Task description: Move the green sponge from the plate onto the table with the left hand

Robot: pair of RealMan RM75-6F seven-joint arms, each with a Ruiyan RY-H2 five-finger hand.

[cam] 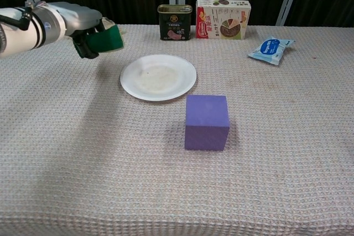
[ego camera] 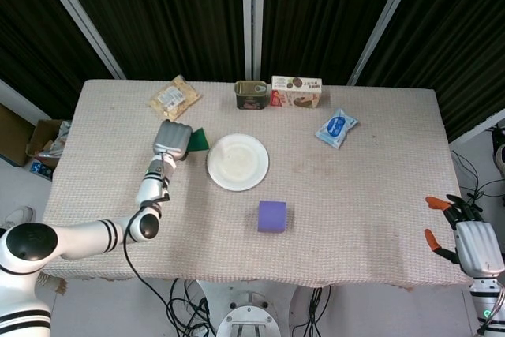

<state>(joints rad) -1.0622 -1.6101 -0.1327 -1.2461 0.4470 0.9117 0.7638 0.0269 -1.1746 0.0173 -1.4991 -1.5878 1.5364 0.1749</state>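
Sponge visibility is pretty limited from above: in the head view only a small green corner of the green sponge [ego camera: 198,140] pokes out from under the left hand [ego camera: 173,140], so you can't really see how it's being held from there. The chest view sorts that out, with the left hand [cam: 83,29] wrapped around the green sponge [cam: 107,39], fingers curled over it, holding it up in the air off to the left of the plate [cam: 158,77] and above the table [cam: 166,192]. Most of that arm is cut off by the left frame edge in the chest view, while the head view shows it running down to the shoulder at the bottom left corner.

Right hand [ego camera: 469,241] only turns up in the head view, way off past the table's right edge near the bottom corner, and it's partly cropped. Its orange-tipped fingers look spread apart with nothing in them.

Other stuff on the cloth: a purple cube [cam: 207,121] just in front of the plate, a green can [cam: 174,22] and a box [cam: 223,19] side by side at the back, and a blue packet [cam: 270,50] to the right. The yellowish snack bag [ego camera: 173,99] at the back left shows clearly in the head view, but the chest view has it hidden behind the hand and sponge. Labels on the can and box are too small to read.
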